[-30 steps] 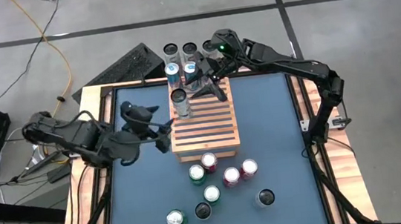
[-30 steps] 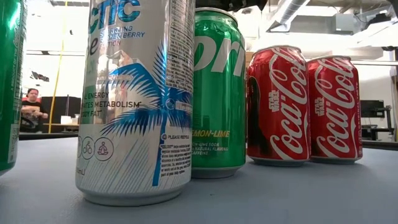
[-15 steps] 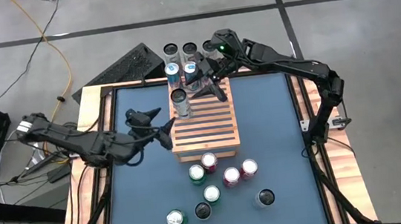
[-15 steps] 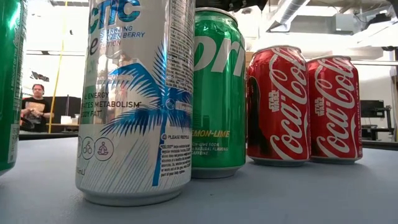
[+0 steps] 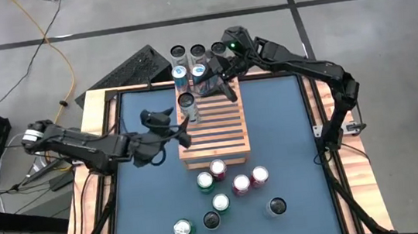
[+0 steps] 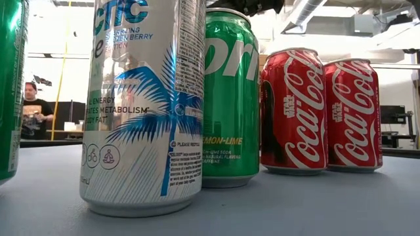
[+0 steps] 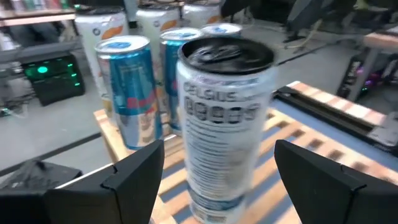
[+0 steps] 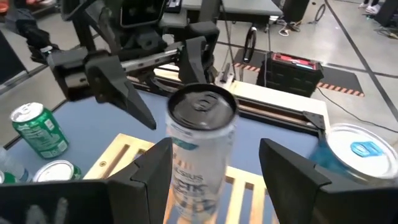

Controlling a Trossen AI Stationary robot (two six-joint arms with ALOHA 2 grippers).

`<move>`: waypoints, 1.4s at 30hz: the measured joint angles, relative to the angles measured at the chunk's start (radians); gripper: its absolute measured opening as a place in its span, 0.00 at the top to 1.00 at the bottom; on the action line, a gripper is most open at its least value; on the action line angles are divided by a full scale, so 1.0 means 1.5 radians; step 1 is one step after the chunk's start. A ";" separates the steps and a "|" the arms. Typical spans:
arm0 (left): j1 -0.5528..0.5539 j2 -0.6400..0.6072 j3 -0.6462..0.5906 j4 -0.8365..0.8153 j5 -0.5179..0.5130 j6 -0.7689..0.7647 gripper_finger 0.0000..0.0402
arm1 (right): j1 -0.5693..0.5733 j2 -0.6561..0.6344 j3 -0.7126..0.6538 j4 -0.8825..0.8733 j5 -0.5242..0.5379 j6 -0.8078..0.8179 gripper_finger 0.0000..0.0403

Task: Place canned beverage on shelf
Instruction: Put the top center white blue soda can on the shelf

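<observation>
The shelf [image 5: 219, 135] is a slatted wooden rack at the table's middle. A silver-and-white can [image 5: 187, 104] stands upright on its far left part, with two blue cans [image 5: 189, 74] behind it. My left gripper [image 5: 183, 134] is open at the shelf's left edge. In its wrist view, its fingers [image 7: 134, 180] stand either side of the silver can [image 7: 224, 124] and short of it. My right gripper [image 5: 226, 92] hovers open over the shelf's far end, right of the can. Its fingers [image 8: 152, 177] frame the can [image 8: 199, 143] without touching it.
Several loose cans, green [image 5: 205, 181], red [image 5: 240, 184] and silver [image 5: 182, 229], stand on the blue mat near the shelf's front; the low view shows them close up [image 6: 144, 105]. More cans [image 5: 197, 52] stand at the shelf's far end, and a black wedge-shaped box lies beyond the table's far edge. A person [image 6: 29, 108] sits in the background.
My left gripper has gone toward the table's right and down, up to the shelf's left edge, as its arm stretched out. It has stayed open. The silver can has kept its place on the shelf.
</observation>
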 joint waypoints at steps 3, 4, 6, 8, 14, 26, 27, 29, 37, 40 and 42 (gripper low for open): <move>0.020 0.013 0.000 0.003 0.002 -0.015 0.28 | -0.003 0.000 0.000 0.000 0.000 0.000 0.42; 0.024 0.017 0.000 0.006 0.005 -0.021 0.28 | -0.004 0.000 0.000 0.000 0.000 0.000 0.42; 0.032 0.019 0.000 0.009 0.021 -0.026 0.28 | -0.006 0.000 0.000 0.000 -0.001 0.000 0.42; 0.040 0.027 0.000 0.022 0.033 -0.026 0.28 | -0.005 0.000 0.000 0.000 -0.001 0.000 0.42; 0.045 0.041 0.000 0.041 0.055 -0.038 0.28 | -0.005 0.000 0.000 0.000 -0.001 -0.001 0.42; 0.081 0.054 0.000 0.041 0.056 -0.042 0.28 | -0.009 0.000 0.000 -0.003 -0.002 -0.002 0.42; 0.083 0.058 0.000 0.045 0.057 -0.042 0.28 | -0.009 0.000 0.000 -0.003 -0.002 -0.002 0.42; 0.088 0.063 0.001 0.056 0.066 -0.041 0.28 | -0.009 0.000 0.000 -0.007 -0.002 -0.002 0.42; 0.094 0.074 0.000 0.053 0.074 -0.030 0.31 | -0.014 0.000 0.000 -0.028 -0.002 -0.002 0.42; 0.095 0.074 0.000 0.053 0.078 -0.033 0.38 | -0.017 0.000 0.000 -0.034 -0.002 -0.002 0.42; 0.095 0.074 0.000 0.054 0.078 -0.030 0.43 | -0.018 0.000 0.000 -0.034 -0.002 -0.002 0.42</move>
